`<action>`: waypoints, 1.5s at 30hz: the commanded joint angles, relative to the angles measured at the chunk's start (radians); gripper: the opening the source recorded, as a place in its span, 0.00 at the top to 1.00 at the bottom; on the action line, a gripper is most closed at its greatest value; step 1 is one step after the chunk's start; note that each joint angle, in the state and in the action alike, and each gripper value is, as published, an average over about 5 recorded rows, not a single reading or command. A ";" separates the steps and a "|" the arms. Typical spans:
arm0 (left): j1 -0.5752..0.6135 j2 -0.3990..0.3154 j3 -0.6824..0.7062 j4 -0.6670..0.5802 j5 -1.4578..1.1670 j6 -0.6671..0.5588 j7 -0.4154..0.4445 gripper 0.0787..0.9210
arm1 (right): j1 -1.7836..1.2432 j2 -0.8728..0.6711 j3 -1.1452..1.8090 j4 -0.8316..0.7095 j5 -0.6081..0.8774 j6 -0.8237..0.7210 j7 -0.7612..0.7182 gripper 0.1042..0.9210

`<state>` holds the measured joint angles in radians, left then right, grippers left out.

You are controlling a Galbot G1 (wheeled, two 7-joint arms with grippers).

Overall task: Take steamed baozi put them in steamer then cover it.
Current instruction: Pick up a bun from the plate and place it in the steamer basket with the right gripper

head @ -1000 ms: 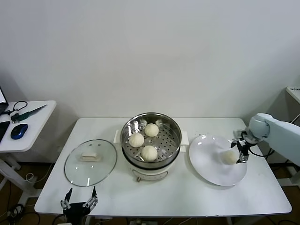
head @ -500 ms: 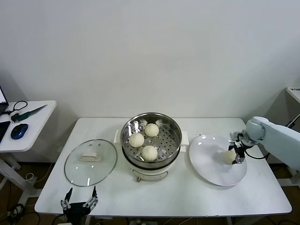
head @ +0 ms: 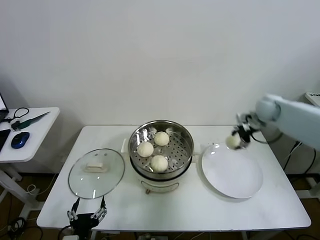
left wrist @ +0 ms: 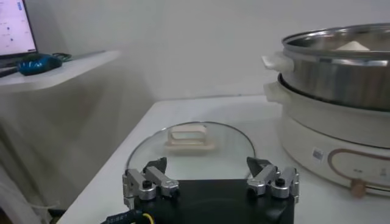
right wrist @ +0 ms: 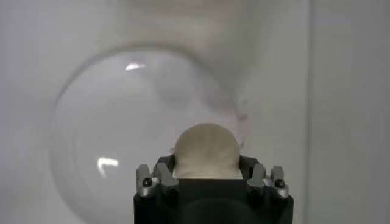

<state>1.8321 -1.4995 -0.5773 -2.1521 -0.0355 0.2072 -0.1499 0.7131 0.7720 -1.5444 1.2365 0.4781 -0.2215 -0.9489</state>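
Three cream-white baozi [head: 159, 163] lie in the shiny steel steamer [head: 185, 137] on its cream base at the table's middle. My right gripper [head: 236, 139] is shut on a fourth baozi [head: 233, 141] and holds it in the air above the far edge of the white plate [head: 235, 177]. In the right wrist view the baozi [right wrist: 206, 151] sits between the fingers, above the plate [right wrist: 116, 122]. The glass cover [head: 96, 173] with its cream bar handle lies flat on the table left of the steamer. My left gripper [left wrist: 210, 180] is open and empty, low at the table's front left, near the cover [left wrist: 190, 149].
A small side table [head: 25, 135] at the far left carries a blue mouse and cables. The steamer wall [left wrist: 341, 76] rises well to the right of the left gripper. The table's front edge is near the left gripper.
My right gripper has lifted the baozi off the plate and carried it up and left, toward the steamer. The left arm has barely moved.
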 commanded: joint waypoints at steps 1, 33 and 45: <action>-0.005 0.008 0.003 -0.005 -0.006 0.004 0.003 0.12 | 0.428 0.210 -0.186 0.335 0.492 -0.152 0.099 0.28; -0.021 0.012 -0.024 -0.005 -0.036 0.029 0.025 0.12 | -0.056 0.429 -0.119 0.048 0.291 -0.221 0.203 0.28; -0.013 0.013 -0.024 -0.028 -0.041 0.038 0.026 0.12 | 0.090 0.364 -0.117 0.072 0.311 -0.141 0.122 0.14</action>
<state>1.8167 -1.4871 -0.6017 -2.1714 -0.0755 0.2421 -0.1252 0.7174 1.1749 -1.6665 1.3122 0.7835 -0.4133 -0.7764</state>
